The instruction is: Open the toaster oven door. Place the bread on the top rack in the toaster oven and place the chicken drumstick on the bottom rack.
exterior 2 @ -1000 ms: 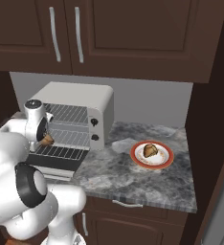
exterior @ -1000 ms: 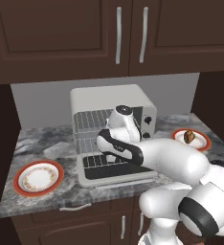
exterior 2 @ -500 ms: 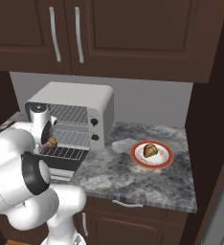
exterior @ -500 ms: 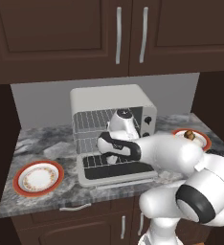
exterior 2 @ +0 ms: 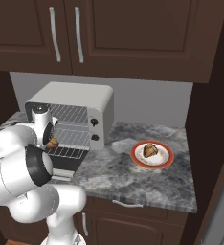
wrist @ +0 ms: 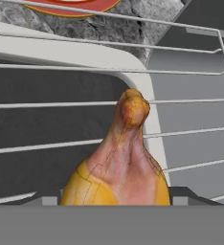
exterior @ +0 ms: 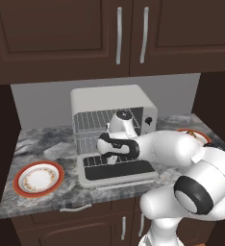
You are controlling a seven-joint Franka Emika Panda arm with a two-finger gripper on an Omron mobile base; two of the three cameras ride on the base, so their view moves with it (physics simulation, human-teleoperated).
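The pincer [exterior 2: 50,143] grips the chicken drumstick [wrist: 121,162] by its thick end at the mouth of the toaster oven [exterior: 112,98], bony tip toward 12 o'clock in the hand view above a wire rack [wrist: 190,129], probably the bottom one. The toaster oven door [exterior: 117,170] lies open on the table [exterior 2: 147,184]. At 3 o'clock of the oven, the bread [exterior 2: 150,150] sits on a red-rimmed plate [exterior 2: 167,158].

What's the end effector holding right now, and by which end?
The chicken drumstick, gripped at its thick meaty end; the narrow bone end points away over the rack wires.
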